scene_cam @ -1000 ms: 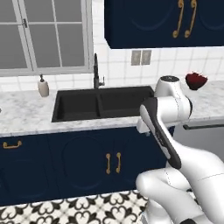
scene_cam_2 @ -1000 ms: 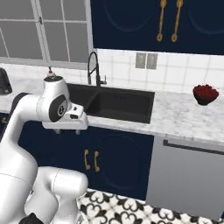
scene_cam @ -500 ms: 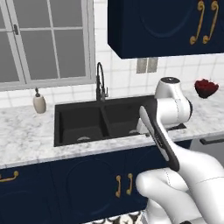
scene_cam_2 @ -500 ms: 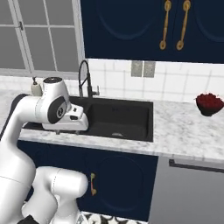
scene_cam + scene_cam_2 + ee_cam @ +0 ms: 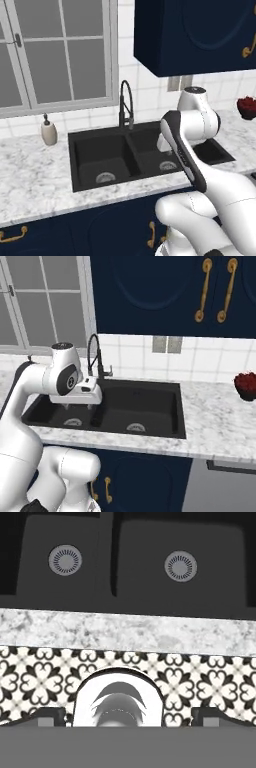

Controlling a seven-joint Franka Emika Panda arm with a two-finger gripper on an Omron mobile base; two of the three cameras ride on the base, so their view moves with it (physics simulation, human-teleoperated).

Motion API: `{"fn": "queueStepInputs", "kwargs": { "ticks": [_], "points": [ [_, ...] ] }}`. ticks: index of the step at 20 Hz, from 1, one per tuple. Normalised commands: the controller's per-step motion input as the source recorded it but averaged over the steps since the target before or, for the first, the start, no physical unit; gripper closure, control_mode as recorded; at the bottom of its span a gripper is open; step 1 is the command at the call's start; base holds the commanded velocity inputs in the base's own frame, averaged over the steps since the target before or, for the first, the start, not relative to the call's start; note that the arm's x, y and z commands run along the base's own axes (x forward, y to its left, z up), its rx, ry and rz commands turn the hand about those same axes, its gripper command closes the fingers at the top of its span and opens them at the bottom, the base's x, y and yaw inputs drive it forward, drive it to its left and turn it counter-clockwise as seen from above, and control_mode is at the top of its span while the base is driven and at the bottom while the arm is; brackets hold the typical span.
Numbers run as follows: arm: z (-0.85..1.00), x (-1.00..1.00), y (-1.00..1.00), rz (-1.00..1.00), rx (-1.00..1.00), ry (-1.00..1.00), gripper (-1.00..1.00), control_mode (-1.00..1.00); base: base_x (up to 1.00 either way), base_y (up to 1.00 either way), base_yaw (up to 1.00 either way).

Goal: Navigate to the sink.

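Observation:
The matte-black double-basin sink (image 5: pixel 102 150) is set in the marble counter straight ahead, with its arched black faucet (image 5: pixel 125 102) behind the divider. From the right base view, the sink (image 5: pixel 150 403) and faucet (image 5: pixel 94 356) lie just beyond my folded arm. The hand hangs by the counter's front edge, pointing down. In the hand view the sink (image 5: pixel 145 582) spans the top, showing both round silver drains. My gripper (image 5: pixel 128 718) is open, its dark tips wide apart with nothing between them.
A soap dispenser (image 5: pixel 48 132) stands left of the sink. A bowl of red fruit (image 5: pixel 246 385) sits on the counter to the right. Navy cabinets hang above and below, and a grey dishwasher panel (image 5: pixel 225 483) is at lower right. Patterned floor tiles (image 5: pixel 200 682) run below the counter edge.
The whole picture has shifted: the base has driven closer to the counter, and the sink now looks larger and nearer. The arm keeps the same folded pose.

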Motion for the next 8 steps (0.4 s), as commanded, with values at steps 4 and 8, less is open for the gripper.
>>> {"fn": "queueStepInputs", "kwargs": {
  "ticks": [4,8],
  "points": [
    [0.0,0.0,0.0,0.0,0.0,0.0,-1.0,1.0,0.38,0.43,-0.07],
    [0.0,0.0,0.0,0.0,0.0,0.0,-1.0,1.0,0.37,0.25,-0.02]
  ]
}}
